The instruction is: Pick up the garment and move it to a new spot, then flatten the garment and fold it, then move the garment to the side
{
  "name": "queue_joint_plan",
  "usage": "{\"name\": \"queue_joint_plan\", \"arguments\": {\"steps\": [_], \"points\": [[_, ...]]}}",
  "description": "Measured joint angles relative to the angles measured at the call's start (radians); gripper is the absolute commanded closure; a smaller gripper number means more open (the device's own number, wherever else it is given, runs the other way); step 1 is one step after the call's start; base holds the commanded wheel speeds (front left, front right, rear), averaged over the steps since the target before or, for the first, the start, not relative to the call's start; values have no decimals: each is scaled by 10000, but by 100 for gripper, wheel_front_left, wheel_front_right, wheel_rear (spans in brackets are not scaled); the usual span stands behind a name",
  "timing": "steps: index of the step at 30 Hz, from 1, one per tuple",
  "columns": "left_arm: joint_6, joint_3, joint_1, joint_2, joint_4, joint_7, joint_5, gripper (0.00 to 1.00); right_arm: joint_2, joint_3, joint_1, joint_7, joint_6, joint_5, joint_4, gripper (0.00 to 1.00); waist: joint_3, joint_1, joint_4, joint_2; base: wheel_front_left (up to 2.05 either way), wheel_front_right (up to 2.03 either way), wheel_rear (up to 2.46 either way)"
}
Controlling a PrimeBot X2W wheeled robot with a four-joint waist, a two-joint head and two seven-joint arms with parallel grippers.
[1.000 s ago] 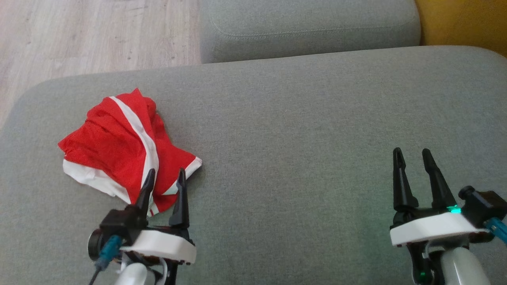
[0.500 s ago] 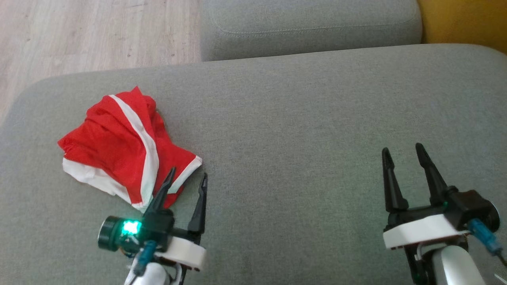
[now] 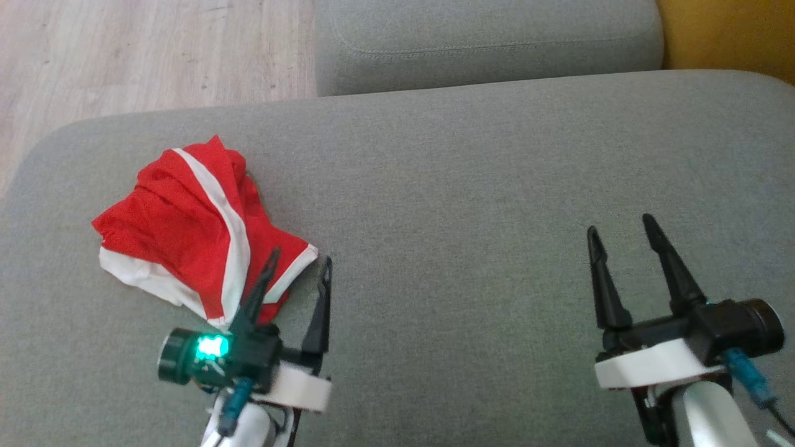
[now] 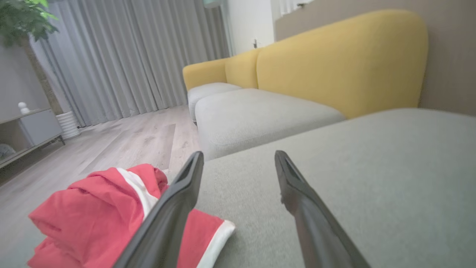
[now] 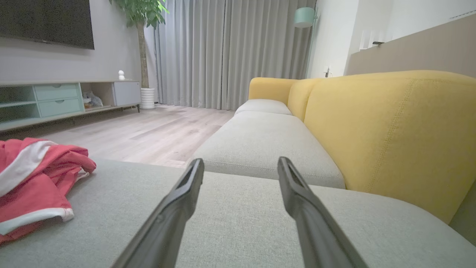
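The garment (image 3: 192,230) is a red piece with white bands, crumpled in a heap on the left part of the grey sofa seat (image 3: 472,205). In the left wrist view the garment (image 4: 85,219) lies low at the left, partly behind one finger. My left gripper (image 3: 299,257) is open right at the garment's near right corner, its left finger over the red cloth, nothing between the fingers. My right gripper (image 3: 622,223) stands open over bare seat far to the right. The right wrist view has the garment (image 5: 33,182) at its left edge.
A second grey seat cushion (image 3: 484,37) lies beyond the one I work on. Yellow sofa back (image 5: 390,130) runs along the right. Wooden floor (image 3: 136,56) lies off the far left edge. A low cabinet (image 5: 55,100), a plant and curtains stand across the room.
My left gripper has shifted right, from over the garment's front edge to its near right corner. My right gripper has drifted a little left and forward. The garment has not moved.
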Motion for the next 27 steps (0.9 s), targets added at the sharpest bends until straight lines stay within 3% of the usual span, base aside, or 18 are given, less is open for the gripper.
{"name": "queue_joint_plan", "arguments": {"steps": [3,8,15,27], "points": [[-6,456,20,-148,-454,-96,-391,0,0,-150,1,-92,0,871,-48,0,2,1,-12,0,0,0,0],[-196,876,314,-190,-642,-203,-408,0,-10,-282,14,-203,0,1290,13,0,-25,0,3,0,0,0,0],[-890,1329,850,-520,-113,-230,-838,0,-8,-253,144,-232,0,2286,811,0,-81,0,43,0,0,0,0],[-1246,1841,840,-895,174,-230,-732,0,-8,-163,146,-232,0,2314,1108,0,-69,0,220,0,0,0,0]]}}
